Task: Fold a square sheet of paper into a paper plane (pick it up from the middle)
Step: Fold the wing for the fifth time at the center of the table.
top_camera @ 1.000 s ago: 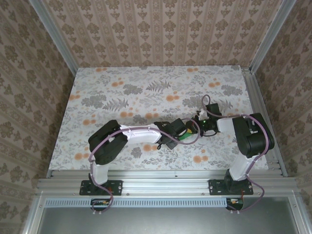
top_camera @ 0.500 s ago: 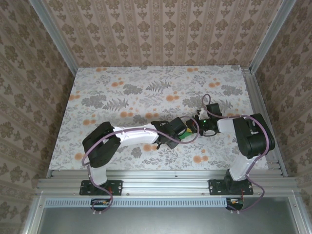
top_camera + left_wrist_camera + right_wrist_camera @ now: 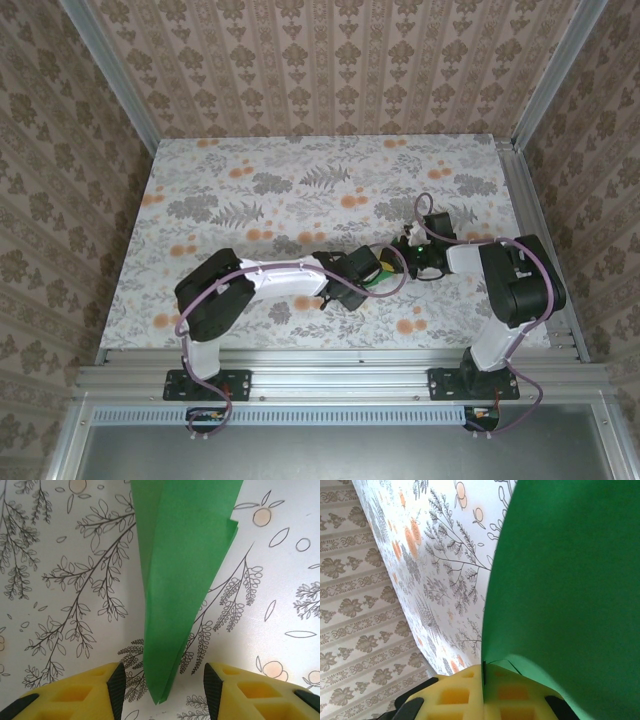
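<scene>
Brown damask wallpaper [image 3: 330, 70] boxes in three sides. Down on the grey-and-orange floral tabletop [image 3: 250, 190], both arms reach inward and meet just right of centre, towards the near edge. The white-sleeved left arm with its purple cable [image 3: 285, 275] stretches low across the print, and the black right arm [image 3: 515, 280] bends back to face it.

Now the right gripper [image 3: 482, 674]: yellow foam fingers pressed together, an edge of green pinched in the seam between them. That looks like an anchor, pinning the work so it can't slide. The left gripper [image 3: 162, 686] is about half open, its fingers [image 3: 90, 697] standing either side of the pointed tip and touching nothing. My read is that it's lining up to nip or press the nose crease.

And the prize itself, the slim bright-green paper plane [image 3: 180, 555]: a long narrow triangle with layered flaps, lying between the two wrists.

From above, just a sliver of green peeks out past the wrists. The wide end runs off the top of the left wrist view, and green spills off the right wrist view. I can't tell how many folds are done, or whether the pinched end is lifted.
</scene>
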You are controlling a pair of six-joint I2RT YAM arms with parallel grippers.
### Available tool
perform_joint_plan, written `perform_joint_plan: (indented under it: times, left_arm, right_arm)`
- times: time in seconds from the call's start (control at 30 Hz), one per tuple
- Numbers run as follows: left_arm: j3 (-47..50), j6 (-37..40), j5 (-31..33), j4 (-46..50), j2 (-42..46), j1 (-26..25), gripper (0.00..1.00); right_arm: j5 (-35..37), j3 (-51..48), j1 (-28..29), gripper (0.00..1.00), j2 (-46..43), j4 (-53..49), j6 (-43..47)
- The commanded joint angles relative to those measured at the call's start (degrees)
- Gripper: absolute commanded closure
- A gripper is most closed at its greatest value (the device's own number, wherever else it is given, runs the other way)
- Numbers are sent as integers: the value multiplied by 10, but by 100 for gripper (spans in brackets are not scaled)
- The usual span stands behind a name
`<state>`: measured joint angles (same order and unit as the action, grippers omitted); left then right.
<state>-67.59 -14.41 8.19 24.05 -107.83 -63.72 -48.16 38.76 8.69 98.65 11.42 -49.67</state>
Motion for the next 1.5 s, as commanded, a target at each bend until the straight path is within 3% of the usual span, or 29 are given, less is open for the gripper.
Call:
perform_joint_plan:
  times: [0.0, 1.47]
  left_arm:
    - [5, -10, 4, 9, -17, -2, 52]
    - [11, -23, -6, -12, -57, 25, 61]
  right_arm:
    - [-10, -9, 5, 100, -14, 10, -3]
    - [39, -46, 11, 100, -55, -90, 80]
